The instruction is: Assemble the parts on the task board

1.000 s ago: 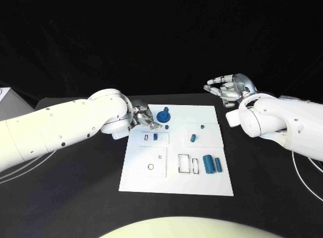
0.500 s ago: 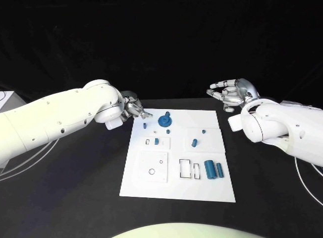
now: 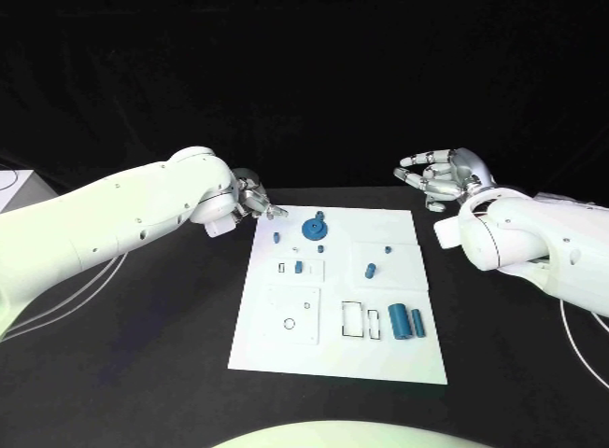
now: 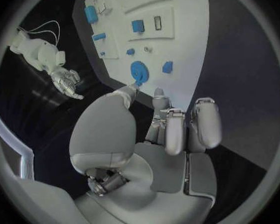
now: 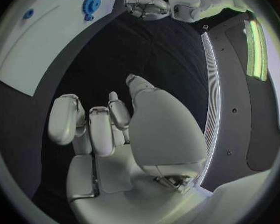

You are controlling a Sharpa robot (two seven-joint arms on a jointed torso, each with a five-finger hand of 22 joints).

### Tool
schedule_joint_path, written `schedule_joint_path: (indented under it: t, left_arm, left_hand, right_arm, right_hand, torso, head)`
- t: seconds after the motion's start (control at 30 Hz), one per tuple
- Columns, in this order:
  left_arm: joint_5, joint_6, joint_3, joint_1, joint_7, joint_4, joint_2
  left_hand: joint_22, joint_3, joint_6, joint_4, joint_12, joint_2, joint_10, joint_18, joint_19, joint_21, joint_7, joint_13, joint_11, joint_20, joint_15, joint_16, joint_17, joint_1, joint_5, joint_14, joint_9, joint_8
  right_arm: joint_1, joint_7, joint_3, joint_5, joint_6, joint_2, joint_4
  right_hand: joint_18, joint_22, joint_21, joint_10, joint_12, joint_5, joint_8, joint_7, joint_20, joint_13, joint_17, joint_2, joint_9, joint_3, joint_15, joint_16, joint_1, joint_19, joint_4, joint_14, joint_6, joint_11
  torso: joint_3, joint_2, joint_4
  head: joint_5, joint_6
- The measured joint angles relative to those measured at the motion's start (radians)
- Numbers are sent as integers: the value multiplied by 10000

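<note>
The white task board [image 3: 334, 345] lies in the middle of the black table. A blue gear [image 3: 313, 227] stands near its far edge, with small blue pieces [image 3: 276, 237] beside it and two blue cylinders [image 3: 407, 321] at its right side. My left hand [image 3: 252, 200] hovers at the board's far left corner, fingers apart and holding nothing. The left wrist view has that hand [image 4: 168, 134] just short of the gear [image 4: 139, 71]. My right hand [image 3: 441, 173] hangs beyond the board's far right corner, loosely curled and empty. It appears again as [image 5: 109, 129].
Black table surface [image 3: 143, 355] surrounds the board on all sides. Empty outlined slots [image 3: 357, 319] and a raised white plate with a hole [image 3: 290, 315] sit on the board's near half. A white object [image 3: 2, 187] lies at the far left edge.
My left hand has drawn back from over the board's far left part to just past its corner, uncovering a small blue piece. The right hand has barely moved.
</note>
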Motion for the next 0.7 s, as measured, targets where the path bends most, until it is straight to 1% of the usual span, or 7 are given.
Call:
schedule_joint_path:
  t: [0.1, 0.2, 0.23, 0.27, 0.47, 0.67, 0.7]
  left_arm:
    - [-25, 133, -23, -26, 0, -300, 139]
    - [-41, 271, -36, -43, -3, -544, 268]
    - [-45, 314, -42, -46, -4, -619, 308]
    - [-47, 358, -49, -48, -6, -693, 348]
    - [-51, 679, -121, -67, -19, -1116, 576]
    - [-52, 972, -171, -121, -29, -1318, 687]
    - [-52, 1026, -176, -133, -30, -1329, 690]
  left_hand:
    - [19, -56, 58, -25, 0, 115, -32, -1, 0, 0, -7, -14, 33, 0, 32, 0, 0, -115, 0, 32, -22, 0]
    - [33, -81, 77, 0, 0, 139, -32, 0, 0, 0, 4, -14, 33, -1, 32, 0, 0, -139, 0, 32, -22, 0]
    - [40, -81, 77, 0, 0, 139, -32, 0, -1, 0, 4, -14, 33, 0, 32, 0, 0, -139, 0, 32, -22, 0]
    - [40, -81, 77, 0, 0, 139, -32, 0, 0, 0, 4, -14, 33, 0, 32, 0, 0, -139, 0, 32, -22, 0]
    - [40, -195, 77, -1, 0, 188, -106, 0, -1, 0, 4, -115, 36, -1, 32, 0, 0, -326, 0, 32, -83, 0]
    - [120, -248, 77, 0, 0, 228, -105, 0, 36, 41, 4, -107, 35, 35, 31, 68, 0, -366, 0, 32, -125, 0]
    - [184, -248, 76, 0, 0, 296, -104, -1, 71, 89, 3, -101, 34, 70, 31, 126, 0, -434, 0, 32, -148, 0]
  right_arm:
    - [1, 12, 0, 0, -4, -5, 13]
    - [1, 19, 0, 0, -7, -13, 23]
    - [1, 20, 0, 0, -8, -14, 27]
    - [1, 21, 0, 0, -9, -14, 29]
    - [0, 24, 0, 0, -11, -15, 50]
    - [0, 26, 0, 0, -13, -14, 68]
    - [0, 31, 0, 0, -17, -14, 81]
  right_hand:
    - [0, -17, 0, 0, 0, 0, -1, 0, 0, -32, -13, 0, 12, 0, 0, 0, 0, 0, 0, 0, 0, 0]
    - [1, -19, 0, 0, 0, -1, -1, 0, 0, -40, -15, 0, 12, -2, 0, 1, 0, 1, 2, 0, 0, 0]
    - [124, -19, 0, 0, 0, -1, -1, 0, 0, -40, -15, 0, 12, -2, 0, 1, 0, 1, 2, 0, 0, 0]
    - [148, -24, -23, -2, -21, 16, 13, -5, 0, -48, -23, 0, 12, 4, 0, -21, 0, 1, 8, 0, -5, -2]
    - [149, -46, -62, -55, -63, 38, 37, -34, 0, -93, -41, 0, 11, 25, 0, -57, 0, 1, 30, 0, -34, -17]
    - [148, -65, -81, -78, -142, 38, 37, -35, 0, -167, -58, 0, 15, 52, 0, -57, 0, 2, 3, 0, -35, -5]
    - [148, -75, -116, -107, -180, 38, 76, -35, 0, -197, -70, 0, 25, 89, -3, -57, 0, 2, 2, -3, -35, -34]
  torso:
    - [-2, 11, -6]
    - [-9, 19, -11]
    - [-9, 21, -12]
    - [-9, 24, -12]
    - [1, 29, -17]
    - [-3, 47, -12]
    - [-3, 48, -12]
  head:
    - [11, -12]
    - [12, -24]
    - [12, -27]
    - [12, -34]
    - [5, -81]
    - [-12, -114]
    - [-4, -116]
